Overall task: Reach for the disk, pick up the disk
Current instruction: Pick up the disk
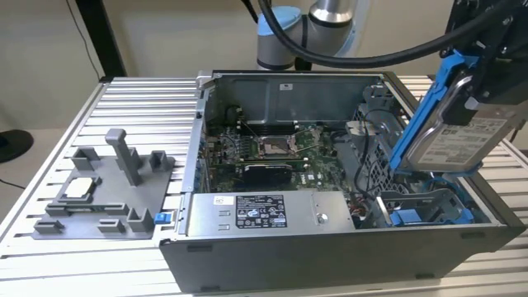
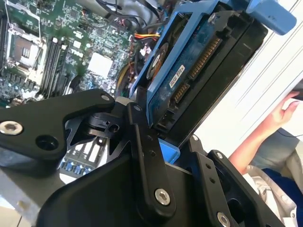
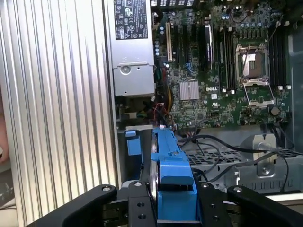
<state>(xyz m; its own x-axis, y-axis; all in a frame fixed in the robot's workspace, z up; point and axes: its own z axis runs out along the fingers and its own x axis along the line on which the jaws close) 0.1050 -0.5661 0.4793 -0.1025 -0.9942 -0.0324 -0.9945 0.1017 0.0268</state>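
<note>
Gripper clamped on the disk, black fingers pressed against both sides of its blue bracket in the first wrist view. Disk lifted clear of the open computer case, hanging tilted above the case's corner on the exterior view's right, white label facing the camera, blue bracket running up its edge. Below it, inside the case, a blue drive bay and loose black cables. In the second wrist view, underside of the disk showing a blue circuit board and a row of gold connector contacts, held between the black gripper links.

Motherboard lying on the case floor with an open processor socket and a small square heatsink. Labelled grey metal box along the near wall of the case. Case resting on a ribbed aluminium table. On the exterior view's left, close beside the case, a grey fixture tray with upright posts and 1 small flat white-silver chip on it. A person's hand and forearm beyond the table edge in the second wrist view.
</note>
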